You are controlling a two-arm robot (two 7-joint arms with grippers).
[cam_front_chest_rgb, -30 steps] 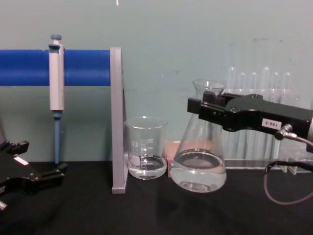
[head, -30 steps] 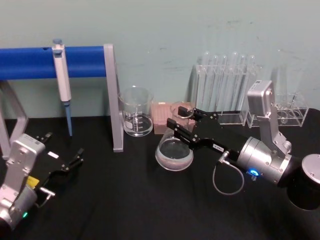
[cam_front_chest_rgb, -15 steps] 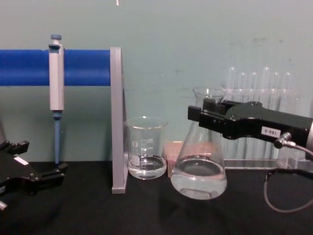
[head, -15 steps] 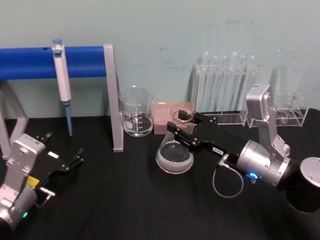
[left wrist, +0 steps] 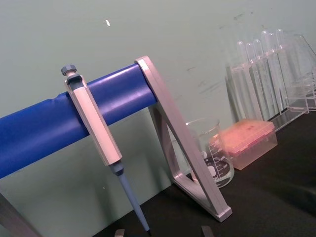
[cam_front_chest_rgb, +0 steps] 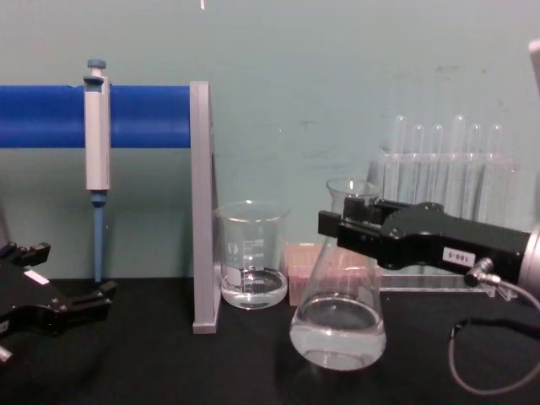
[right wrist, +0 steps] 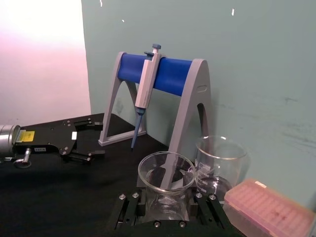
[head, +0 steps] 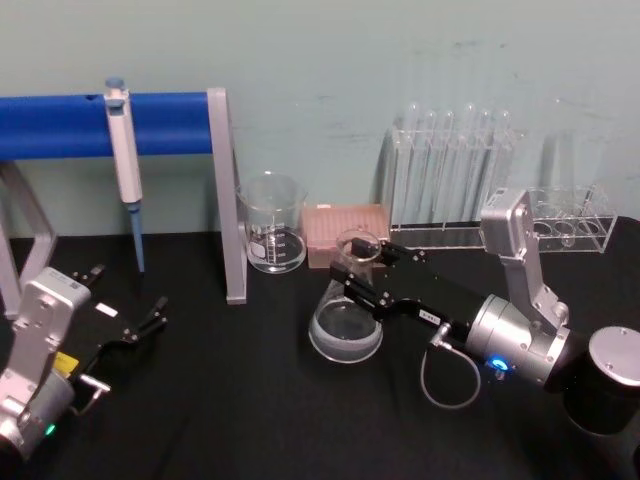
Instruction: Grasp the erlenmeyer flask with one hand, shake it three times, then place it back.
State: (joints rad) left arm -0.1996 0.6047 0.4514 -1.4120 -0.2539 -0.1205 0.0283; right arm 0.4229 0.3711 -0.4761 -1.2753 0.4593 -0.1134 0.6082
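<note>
Fingers of my right gripper (cam_front_chest_rgb: 348, 226) clamp the erlenmeyer flask (cam_front_chest_rgb: 337, 325) by its neck, before the pink box (cam_front_chest_rgb: 302, 257), just right of the beaker (cam_front_chest_rgb: 251, 253); my left gripper (right wrist: 98, 139) lies spread, well apart.

We are finding even, moderate light across the head and chest views; the wall (head: 330, 60) is taking it evenly, with a soft shadow falling beside the test tubes (head: 450, 170); the black table (head: 250, 400) is swallowing light and reading as flat dark. We are noting small highlights glinting on the erlenmeyer flask (cam_front_chest_rgb: 339, 329) and the beaker (cam_front_chest_rgb: 251, 253); in the right wrist view a pale panel (right wrist: 42, 54) is burning out into glare.
</note>
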